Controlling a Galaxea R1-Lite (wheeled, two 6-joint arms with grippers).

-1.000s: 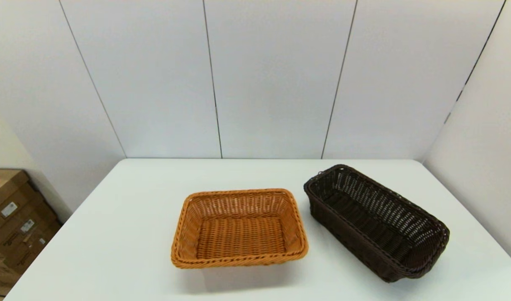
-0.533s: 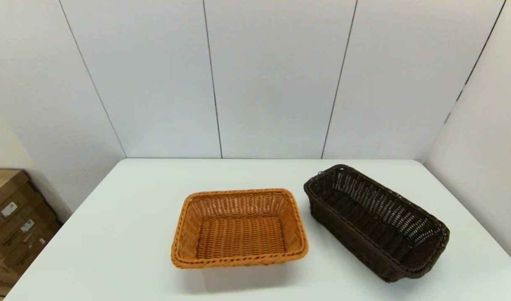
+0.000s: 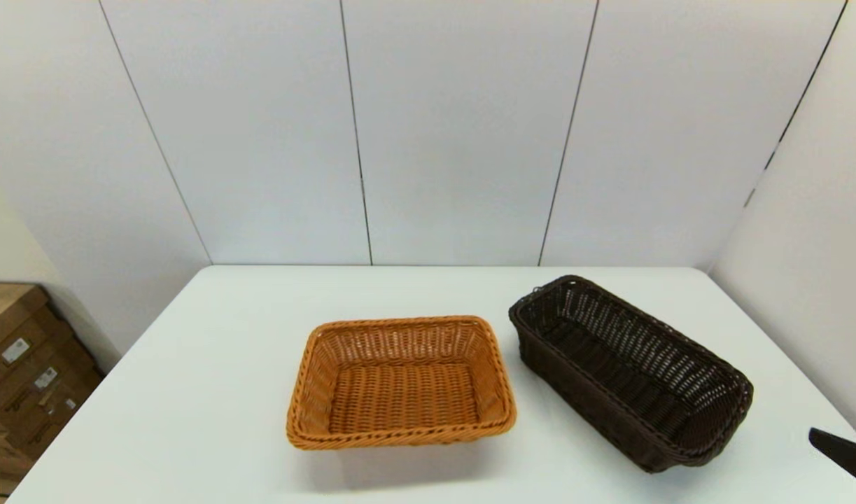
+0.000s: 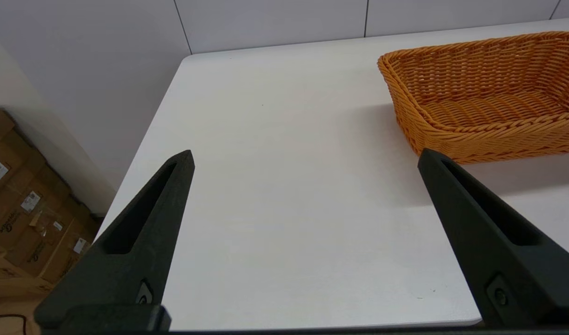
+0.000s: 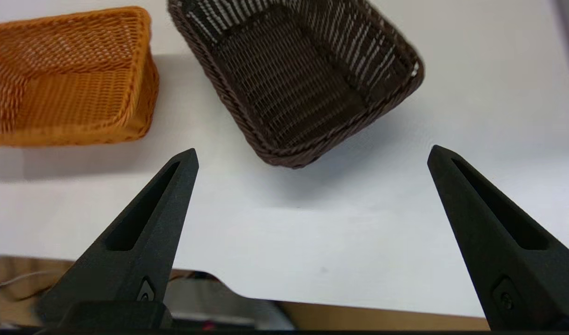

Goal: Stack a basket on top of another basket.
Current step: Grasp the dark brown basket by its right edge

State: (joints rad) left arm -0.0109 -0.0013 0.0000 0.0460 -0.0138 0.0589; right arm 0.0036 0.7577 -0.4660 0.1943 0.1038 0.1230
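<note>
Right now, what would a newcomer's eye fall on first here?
Two woven baskets on the white table: the orange-tan basket near the middle, and the dark brown basket angled to its right, apart from it. The right gripper hovers open near the dark one; the left gripper waits open, off left.

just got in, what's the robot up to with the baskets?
Nothing is held yet. The dark brown basket and the orange basket sit side by side on the white table, apart, not stacked. The right end effector is open, near the table's front edge, facing the dark basket. The left end effector is open over bare table beside the orange basket.
</note>
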